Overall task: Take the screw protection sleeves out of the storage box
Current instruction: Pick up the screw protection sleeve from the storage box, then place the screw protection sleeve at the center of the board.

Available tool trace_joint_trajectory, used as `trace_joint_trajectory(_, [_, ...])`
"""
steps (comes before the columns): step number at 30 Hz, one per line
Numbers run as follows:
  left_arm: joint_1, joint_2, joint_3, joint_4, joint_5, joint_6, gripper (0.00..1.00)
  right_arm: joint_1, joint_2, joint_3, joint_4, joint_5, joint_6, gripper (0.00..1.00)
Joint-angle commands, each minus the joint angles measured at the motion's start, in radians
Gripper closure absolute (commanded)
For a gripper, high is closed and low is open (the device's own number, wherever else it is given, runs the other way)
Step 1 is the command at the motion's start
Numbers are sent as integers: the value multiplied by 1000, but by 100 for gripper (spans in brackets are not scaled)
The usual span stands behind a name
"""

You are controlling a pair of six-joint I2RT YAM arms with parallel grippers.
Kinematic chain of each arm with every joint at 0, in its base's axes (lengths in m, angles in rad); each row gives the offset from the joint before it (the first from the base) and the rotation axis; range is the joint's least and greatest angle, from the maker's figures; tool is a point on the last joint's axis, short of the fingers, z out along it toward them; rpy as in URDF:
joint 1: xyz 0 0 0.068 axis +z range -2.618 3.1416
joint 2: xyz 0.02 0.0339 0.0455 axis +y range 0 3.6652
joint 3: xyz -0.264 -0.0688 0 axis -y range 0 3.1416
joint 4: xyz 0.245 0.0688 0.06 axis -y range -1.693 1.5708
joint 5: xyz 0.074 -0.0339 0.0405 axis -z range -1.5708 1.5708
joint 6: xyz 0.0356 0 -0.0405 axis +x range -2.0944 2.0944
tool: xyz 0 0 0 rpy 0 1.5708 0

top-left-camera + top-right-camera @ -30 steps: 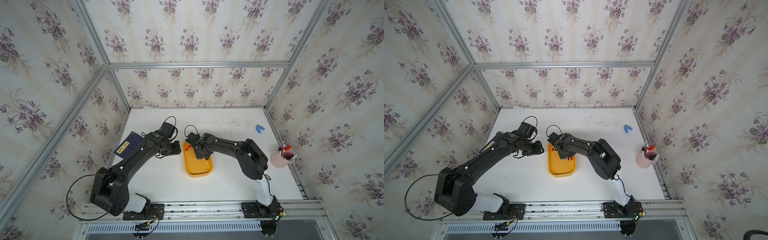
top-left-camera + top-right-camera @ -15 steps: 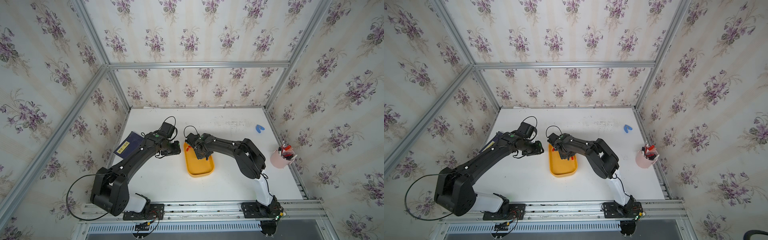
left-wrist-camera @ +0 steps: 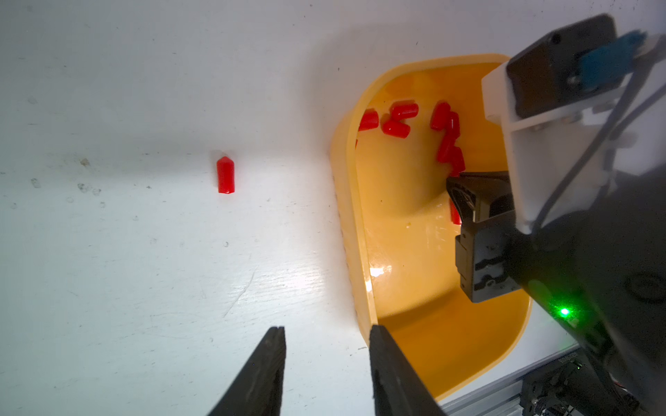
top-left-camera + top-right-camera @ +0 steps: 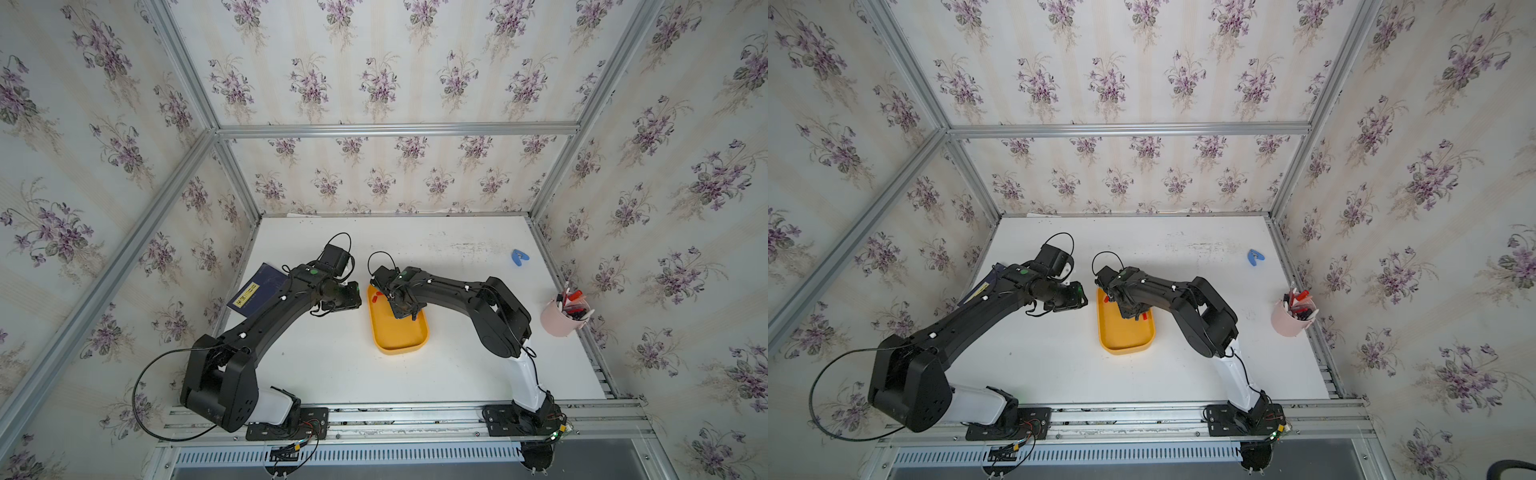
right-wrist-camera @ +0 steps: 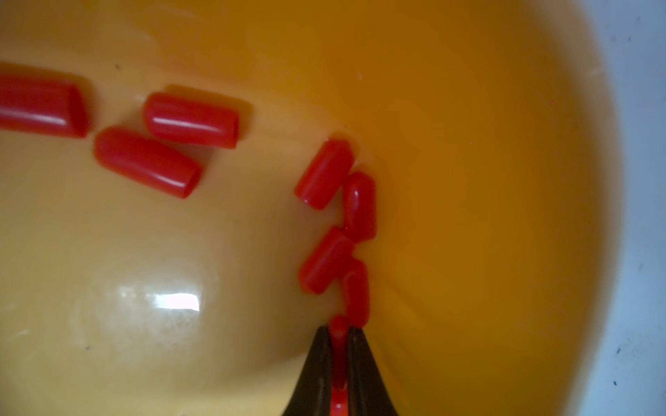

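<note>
right hand [image 5: 338, 342] clenched on one sleeve [image 5: 338, 324], axis in line with fingers [image 5: 315, 374] | other screw protection sleeves [image 5: 326, 259] strung ahead along storage box [image 4: 399, 332] wall, mid-frame in a top view | left hand [image 3: 326, 333] parted, empty, outside rim

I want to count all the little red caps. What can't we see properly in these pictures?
- Right wrist view: one cap is cut off by the picture's edge.
- Left wrist view: the right arm hides part of the tray.
- Both top views: the caps are too small to count.

sleeves [image 5: 326, 173] in storage box [image 4: 400, 350], lone sleeve [image 3: 225, 175] on table [image 4: 457, 374], booklet [image 4: 257, 291] left, cup [image 4: 559, 326] right
</note>
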Motion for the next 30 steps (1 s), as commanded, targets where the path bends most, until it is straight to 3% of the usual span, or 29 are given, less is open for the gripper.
trace_joint_trajectory(1, [2, 3, 1, 3, -2, 13, 56, 0, -35, -1, 2, -13, 2, 87])
trace_joint_trajectory(15, [2, 36, -4, 8, -4, 10, 57, -26, -254, -12, 29, -119, 1, 86])
trace_joint_trajectory(24, [2, 35, -4, 4, -7, 10, 56, -206, -384, -168, 99, -169, -57, 84])
trace_joint_trajectory(30, [2, 35, -8, -2, -13, 12, 57, -323, -354, -262, 199, -208, -110, 84])
